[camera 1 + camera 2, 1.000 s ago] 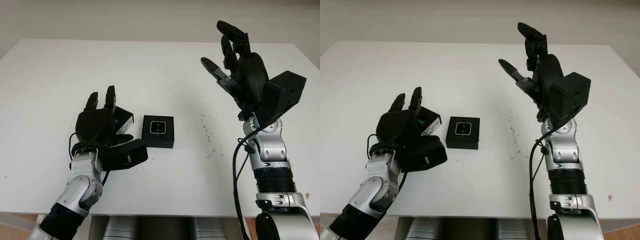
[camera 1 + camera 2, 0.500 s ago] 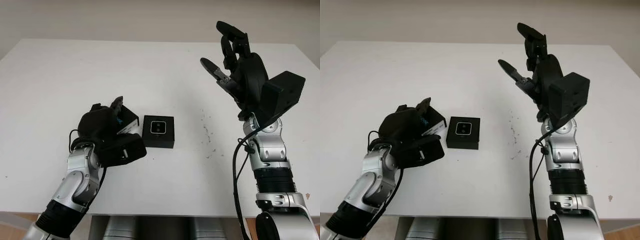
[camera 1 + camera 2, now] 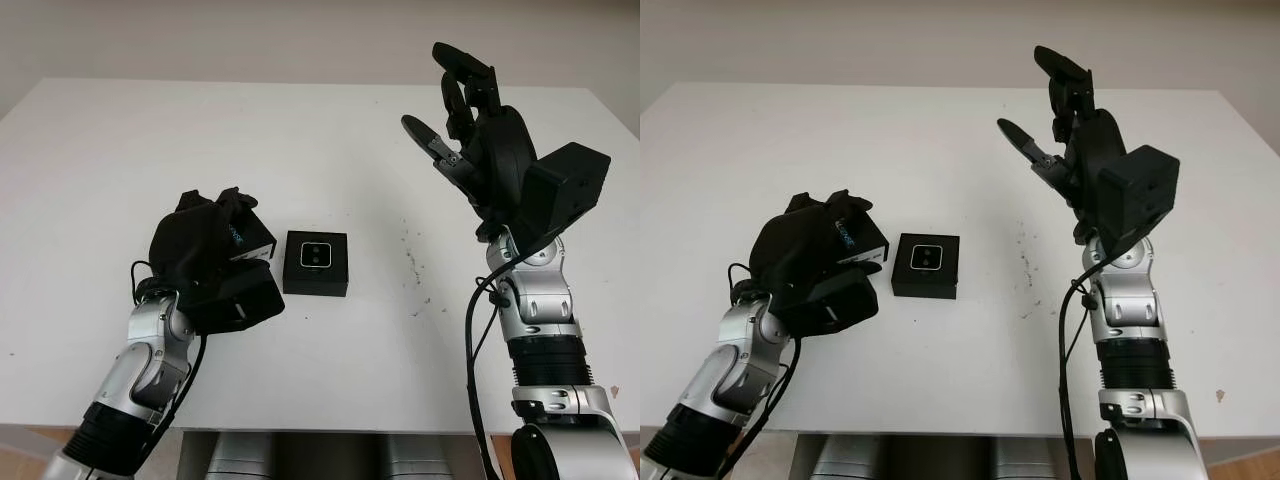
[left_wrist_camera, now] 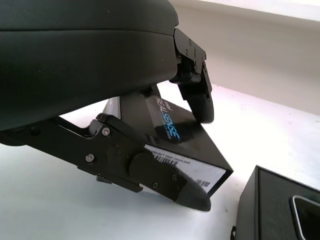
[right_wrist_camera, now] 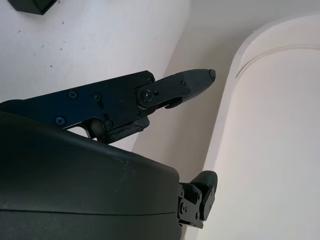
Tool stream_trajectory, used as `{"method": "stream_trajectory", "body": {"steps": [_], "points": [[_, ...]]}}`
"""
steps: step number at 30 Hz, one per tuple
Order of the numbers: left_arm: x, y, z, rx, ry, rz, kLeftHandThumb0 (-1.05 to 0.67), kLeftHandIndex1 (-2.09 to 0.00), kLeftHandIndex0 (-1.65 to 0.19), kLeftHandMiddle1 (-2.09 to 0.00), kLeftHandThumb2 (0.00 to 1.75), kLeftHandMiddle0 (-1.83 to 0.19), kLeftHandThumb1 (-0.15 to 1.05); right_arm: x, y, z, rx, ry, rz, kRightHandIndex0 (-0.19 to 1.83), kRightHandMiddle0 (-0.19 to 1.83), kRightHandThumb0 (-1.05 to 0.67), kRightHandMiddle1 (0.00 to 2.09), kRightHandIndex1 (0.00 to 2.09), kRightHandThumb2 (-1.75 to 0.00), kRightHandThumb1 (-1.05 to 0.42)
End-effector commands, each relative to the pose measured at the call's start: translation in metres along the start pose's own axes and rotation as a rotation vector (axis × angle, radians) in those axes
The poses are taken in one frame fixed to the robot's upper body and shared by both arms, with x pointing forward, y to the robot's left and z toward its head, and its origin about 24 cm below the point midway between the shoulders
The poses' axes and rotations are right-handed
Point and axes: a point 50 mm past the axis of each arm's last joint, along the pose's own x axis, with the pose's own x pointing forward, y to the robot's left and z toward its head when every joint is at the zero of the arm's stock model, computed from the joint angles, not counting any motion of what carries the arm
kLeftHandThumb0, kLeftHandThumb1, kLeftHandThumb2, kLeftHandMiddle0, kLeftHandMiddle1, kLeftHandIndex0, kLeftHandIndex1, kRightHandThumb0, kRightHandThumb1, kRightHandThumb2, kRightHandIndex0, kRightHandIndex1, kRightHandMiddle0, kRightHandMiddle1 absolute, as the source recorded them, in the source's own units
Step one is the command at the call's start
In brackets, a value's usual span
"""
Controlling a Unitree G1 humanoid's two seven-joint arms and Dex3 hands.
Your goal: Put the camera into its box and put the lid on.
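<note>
My left hand (image 3: 205, 250) sits low on the table's left side with its fingers curled down over the lid (image 4: 172, 145), gripping it: in the left wrist view one fingertip presses the printed top face while a lower finger runs along the side that carries the white barcode label. The lid is a flat black cardboard rectangle with sharp corners and blue lettering on top; it is tilted, one edge raised off the surface, and its long axis runs diagonally away from me toward the right. Just beside it to the right, apart from my fingers, lies the box (image 3: 316, 263), a squat matte-black square sitting flat on the white table (image 3: 330, 140). The camera (image 3: 317, 254) rests in its middle, a small rounded-corner slab with a pale rim, its glossy face turned straight up. I cannot tell its long axis from here. A few dark specks mark the tabletop to the right of the box. My right hand (image 3: 470, 120) is held high above the table's right side, open, touching nothing.
</note>
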Motion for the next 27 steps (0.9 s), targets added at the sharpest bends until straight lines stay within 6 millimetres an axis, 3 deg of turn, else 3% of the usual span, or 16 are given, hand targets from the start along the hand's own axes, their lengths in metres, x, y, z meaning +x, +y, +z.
{"method": "stream_trajectory", "body": {"steps": [1, 9, 15, 21, 23, 27], "points": [[0.004, 0.01, -0.003, -0.022, 0.003, 0.021, -0.04, -1.35, -0.21, -1.44, 0.05, -0.19, 1.03, -0.002, 0.003, 0.002, 0.008, -0.017, 0.007, -0.01, -0.18, -0.55, 0.74, 0.07, -0.11, -1.05], [0.012, 0.045, -0.017, -0.185, -0.008, 0.058, -0.07, -1.21, -0.27, -1.24, 0.06, -0.37, 1.03, -0.003, 0.006, 0.0, 0.008, -0.002, 0.014, -0.01, -0.19, -0.5, 0.75, 0.06, -0.14, -1.05], [0.016, 0.064, -0.019, -0.396, -0.103, 0.078, -0.06, -1.16, -0.27, -1.28, 0.07, -0.36, 1.04, 0.0, 0.008, -0.002, -0.017, 0.014, 0.034, 0.02, -0.19, -0.59, 0.75, 0.08, -0.22, -1.05], [0.022, 0.065, -0.012, -0.518, -0.183, 0.066, -0.11, -1.2, -0.28, -1.29, 0.06, -0.37, 1.04, 0.002, 0.009, -0.001, -0.003, 0.04, 0.086, -0.08, -0.19, -0.66, 0.42, 0.03, -0.44, -1.05], [0.023, 0.064, -0.007, -0.57, -0.221, 0.044, -0.12, -1.22, -0.26, -1.25, 0.06, -0.37, 1.04, 0.003, 0.009, -0.001, 0.0, 0.059, 0.108, -0.16, -0.19, -0.71, 0.12, 0.01, -0.55, -1.05], [0.024, 0.061, 0.0, -0.617, -0.258, -0.004, -0.11, -1.26, -0.23, -1.27, 0.07, -0.35, 1.05, 0.001, 0.008, -0.002, 0.029, 0.072, 0.134, -0.19, -0.19, -0.7, 0.01, 0.0, -0.69, -1.05]]}}
